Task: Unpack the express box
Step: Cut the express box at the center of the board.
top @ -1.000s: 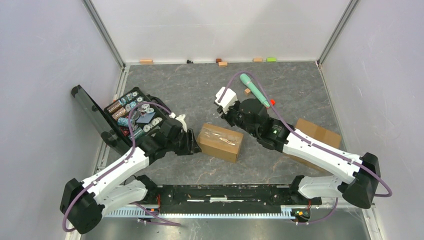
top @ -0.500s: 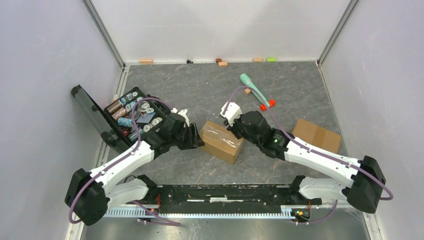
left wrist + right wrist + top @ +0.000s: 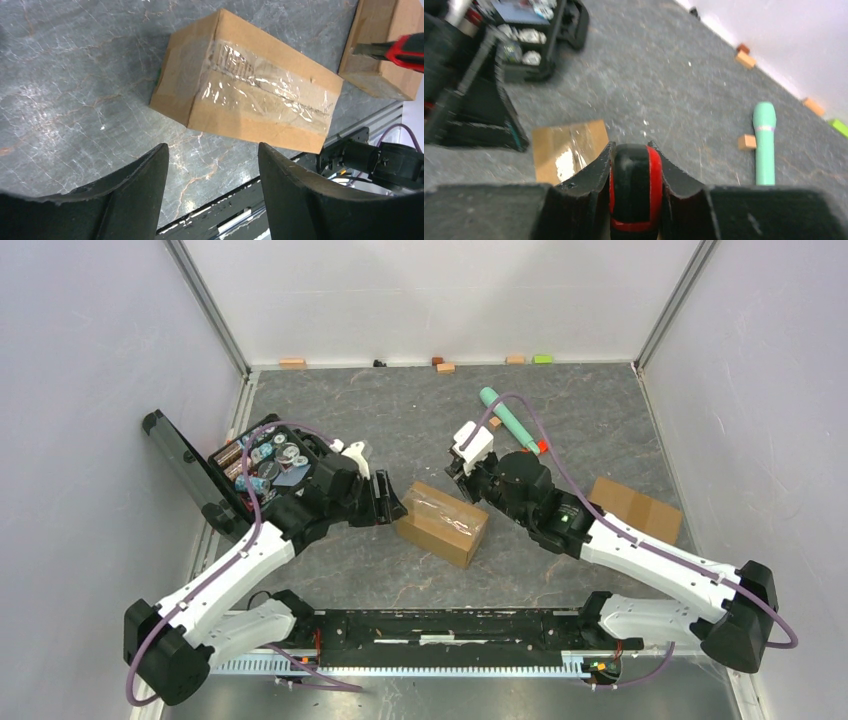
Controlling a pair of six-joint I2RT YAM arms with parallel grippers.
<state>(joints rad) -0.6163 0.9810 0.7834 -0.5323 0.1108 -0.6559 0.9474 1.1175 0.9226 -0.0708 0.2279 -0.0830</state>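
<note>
1. Surveying from the top external view: one express box (image 3: 441, 523), a brown carton sealed with clear tape, lies mid-desk (image 3: 600, 410) between the two arms.
   - Just beside its left end sits the left gripper (image 3: 392, 502). Whether it touches the carton cannot be told from here.
   - Near its far right corner sits the right gripper (image 3: 458, 468).
   - One second carton (image 3: 636, 510) lies to the right, partly under the right arm.
   - One black case (image 3: 265, 465) stands open at the left, holding small round and cylindrical items, with its lid raised toward the wall.
   - One green cylinder tool (image 3: 508, 412) lies on the far side, with a wooden block (image 3: 494, 422) just beside it.
   - Several small blocks (image 3: 445, 367) line the foot of the far wall.

2. Left wrist view: the fingers (image 3: 135, 190) stand well apart, with only bare desk between them.
   - Beyond the tips, untouched, the express box lies angled across the frame, tape glinting along its top seam.
   - One utility knife (image 3: 400, 54), red and black with its blade end showing, enters from the right edge over the second carton.

3. Right wrist view: the fingers (image 3: 589, 180) are clamped on the red-and-black body of the utility knife.
   - Ahead and to the left is part of the express box, blurred.
   - To the right lie the green cylinder tool and the wooden block.
   - At the upper left is the black case.
   - Along the left edge the left arm shows as a dark shape.
</note>
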